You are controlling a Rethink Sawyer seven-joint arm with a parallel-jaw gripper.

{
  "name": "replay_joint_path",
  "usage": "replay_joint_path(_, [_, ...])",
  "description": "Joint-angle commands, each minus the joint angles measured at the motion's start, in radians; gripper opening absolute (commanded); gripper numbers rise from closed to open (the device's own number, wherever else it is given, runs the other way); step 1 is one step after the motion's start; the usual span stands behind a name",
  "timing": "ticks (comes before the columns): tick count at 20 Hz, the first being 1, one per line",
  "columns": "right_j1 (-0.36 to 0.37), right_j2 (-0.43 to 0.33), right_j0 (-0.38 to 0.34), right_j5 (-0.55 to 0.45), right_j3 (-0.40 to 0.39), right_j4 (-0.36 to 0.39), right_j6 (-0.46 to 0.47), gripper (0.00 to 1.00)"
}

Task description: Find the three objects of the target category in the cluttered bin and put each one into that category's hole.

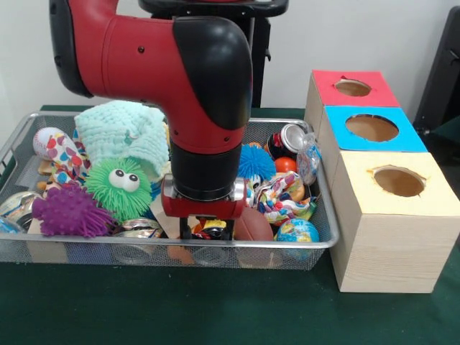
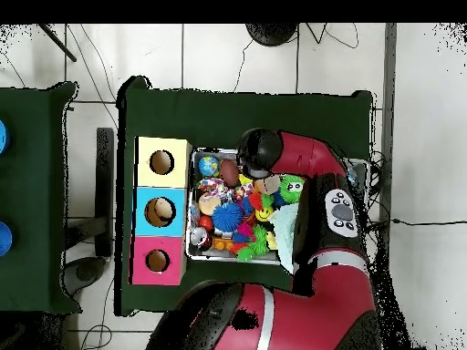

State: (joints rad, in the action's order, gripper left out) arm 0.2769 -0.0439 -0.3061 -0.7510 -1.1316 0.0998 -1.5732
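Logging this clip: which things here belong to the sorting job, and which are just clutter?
Job: wire bin; dotted white cloth pieces and; yellow box hole; gripper, low in the bin.

Clutter: mint knitted cloth; green, purple and blue spiky balls; soda can; globe ball; red box; blue box.

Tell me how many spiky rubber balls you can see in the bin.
3: a purple one at the front-left, a green one with eyes beside it, a blue one behind the arm. Others may be hidden.
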Motion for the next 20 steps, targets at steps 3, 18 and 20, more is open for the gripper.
replay_joint_path(3, [-0.106, -0.125, -0.057, -0.024, 0.124, 0.043, 0.115, 1.00])
replay_joint_path(18, [-0.190, -0.144, -0.067, -0.124, 0.274, 0.070, 0.127, 1.00])
replay_joint_path(20, [-0.193, -0.146, -0.067, -0.132, 0.279, 0.074, 0.126, 1.00])
